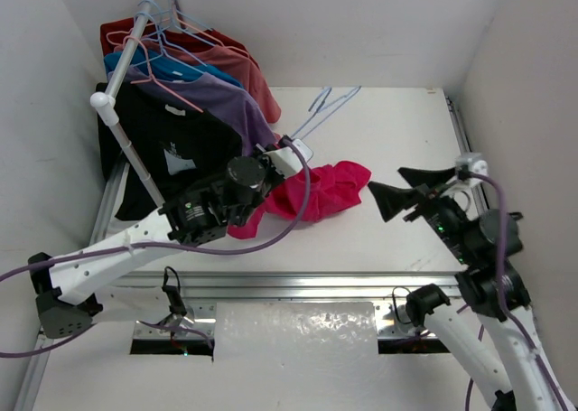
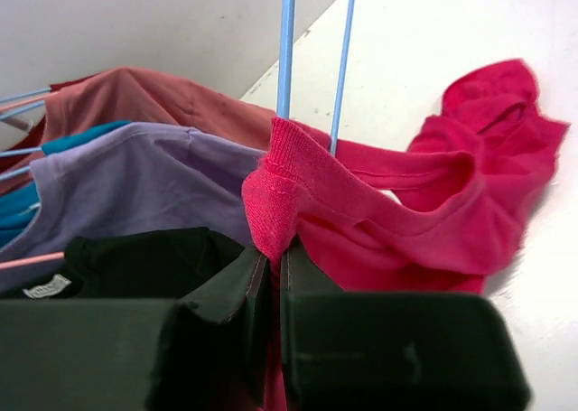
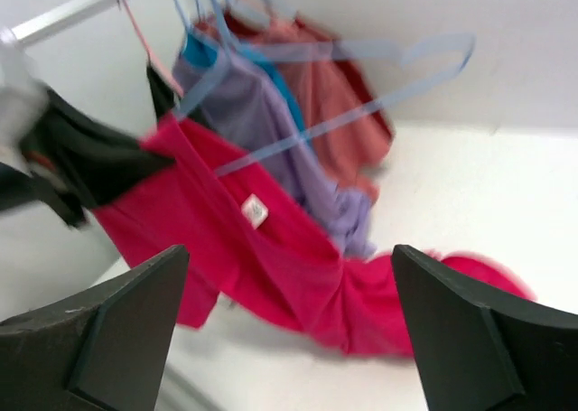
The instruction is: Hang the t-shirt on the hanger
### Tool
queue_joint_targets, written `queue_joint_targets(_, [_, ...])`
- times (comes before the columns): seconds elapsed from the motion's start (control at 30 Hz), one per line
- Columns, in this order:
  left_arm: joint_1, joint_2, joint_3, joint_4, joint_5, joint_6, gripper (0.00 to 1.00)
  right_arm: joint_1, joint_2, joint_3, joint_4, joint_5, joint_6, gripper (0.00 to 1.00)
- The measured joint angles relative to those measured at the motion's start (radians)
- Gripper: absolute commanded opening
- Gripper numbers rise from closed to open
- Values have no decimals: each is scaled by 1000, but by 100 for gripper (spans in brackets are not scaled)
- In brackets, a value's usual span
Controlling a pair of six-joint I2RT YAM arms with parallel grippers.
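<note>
The magenta-red t-shirt [image 1: 321,192] lies bunched mid-table, one end lifted. My left gripper [image 1: 287,158] is shut on the shirt's ribbed collar [image 2: 275,203] and holds it off the table. The light-blue wire hanger [image 1: 327,106] is held up off the table, one end in the shirt at my left gripper; its two wires [image 2: 287,50] rise just behind the collar. In the right wrist view the shirt [image 3: 271,266] hangs stretched from the left gripper with its white neck label [image 3: 254,210] showing, and the hanger [image 3: 361,77] crosses above it. My right gripper [image 1: 408,190] is open and empty, right of the shirt.
A clothes rail [image 1: 131,54] at the back left carries hung shirts: black [image 1: 176,149], purple [image 1: 226,104], teal, salmon-pink [image 1: 244,72] and dark red, on pink and blue hangers. White walls close in left, back and right.
</note>
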Motion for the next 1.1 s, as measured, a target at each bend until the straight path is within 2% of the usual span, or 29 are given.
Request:
queue_joint_targets(0.03, [0,-6,6,-10,5,-17,0,0,16,-25,14,-18,9,90])
queue_joint_targets(0.07, [0,-17,7,-16,16,-34,0,0,44,-56,32,-40,22,82])
queue_joint_targets(0.17, [0,-56,8,-32,44,-77,0,0,163,-152,92,-75,67,69])
queue_joint_targets(0.3, [0,-105,8,-38,80,-111,0,0,310,-233,170,-65,157,62])
queue_joint_targets(0.5, [0,-150,-1,-22,113,-136,0,0,488,-248,372,-97,301,61])
queue_joint_targets(0.6, [0,-154,-11,-11,121,-136,0,2,520,-255,443,-127,352,61])
queue_joint_targets(0.83, [0,-117,-13,-6,133,-138,0,17,560,-253,524,-194,397,61])
queue_joint_targets(1.1, [0,-108,-18,2,142,-144,0,111,686,-253,521,-197,394,56])
